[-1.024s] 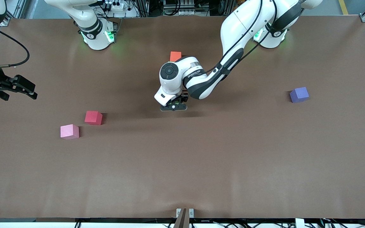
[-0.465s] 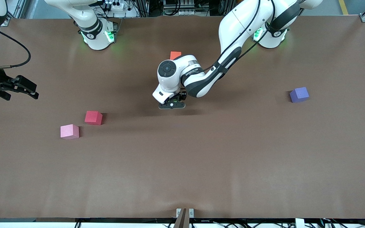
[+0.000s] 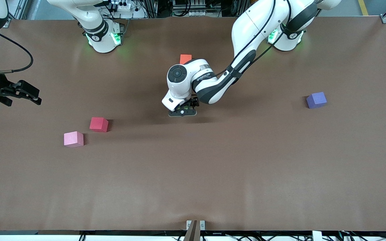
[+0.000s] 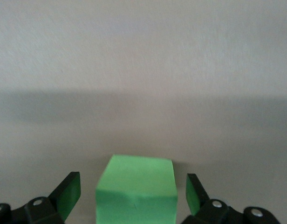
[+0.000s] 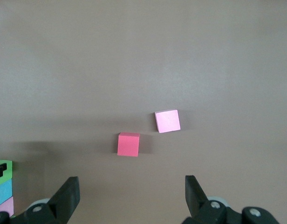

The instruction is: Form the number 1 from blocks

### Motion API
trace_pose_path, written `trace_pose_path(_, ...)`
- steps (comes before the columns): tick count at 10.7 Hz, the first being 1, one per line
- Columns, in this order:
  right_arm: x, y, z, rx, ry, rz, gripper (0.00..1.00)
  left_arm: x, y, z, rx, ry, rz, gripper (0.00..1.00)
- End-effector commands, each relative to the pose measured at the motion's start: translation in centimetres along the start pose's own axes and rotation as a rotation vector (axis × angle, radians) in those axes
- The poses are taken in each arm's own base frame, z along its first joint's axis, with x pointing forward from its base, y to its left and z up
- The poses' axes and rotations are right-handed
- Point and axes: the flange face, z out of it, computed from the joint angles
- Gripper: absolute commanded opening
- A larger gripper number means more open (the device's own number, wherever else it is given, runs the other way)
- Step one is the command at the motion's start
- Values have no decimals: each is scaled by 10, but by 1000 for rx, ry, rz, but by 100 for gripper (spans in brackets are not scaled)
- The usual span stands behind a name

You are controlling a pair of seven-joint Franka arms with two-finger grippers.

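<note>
Covering the whole work area is a plain brown table (image 3: 246,167), matte, with aluminium framing and cables along the edge where the arm bases stand.

Right gripper (image 3: 28,95) – up in the air at the right arm's end of the table, waiting. In the right wrist view its fingers (image 5: 69,196) stand wide apart with nothing between them. Below it, on the table, the pink block (image 3: 73,139) and the red block (image 3: 99,124) lie near each other but not touching, the pink one nearer the front camera. At the edge of the right wrist view a short column shows: green on top, light blue (image 5: 3,192) under it, a pale pinkish face lowest.

Left gripper (image 3: 183,111) – down at mid-table, the arm reaching in from its base. In the left wrist view the green block (image 4: 135,189) sits between the spread fingers (image 4: 69,196), a gap visible on each side – released, not gripped. The orange block (image 3: 185,58) lies close by, farther from the front camera than this gripper, partly hidden by the arm's wrist.

Purple block (image 3: 316,100) sits alone toward the left arm's end of the table, well apart from both grippers.
</note>
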Motion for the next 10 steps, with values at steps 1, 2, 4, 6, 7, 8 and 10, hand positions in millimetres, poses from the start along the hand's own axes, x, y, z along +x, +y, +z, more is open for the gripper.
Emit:
trace_pose_path(1, -3, 0, -11, -7, 4, -16, 100, 40, -24, -57, 14, 97, -58, 100)
trace_pose_path(2, -5, 0, -13, -8, 3, -16, 100, 59, -43, -81, 40, 116, -92, 100)
trace_pose_path(4, -8, 4, -13, -9, -25, -10, 100, 99, -89, -142, 44, 150, -175, 100)
trace_pose_path(6, -11, 5, -19, -11, -40, -17, 100, 128, -133, -190, 52, 173, -232, 100)
trace_pose_path(7, -11, 6, -25, -11, -34, -30, 100, 144, -158, -204, 63, 176, -266, 100)
trace_pose_path(8, -11, 6, -29, -12, -30, -31, 100, 158, -185, -219, 72, 171, -281, 100)
trace_pose_path(10, -11, 5, -29, -13, -33, -31, 100, 178, -237, -255, 63, 147, -300, 100)
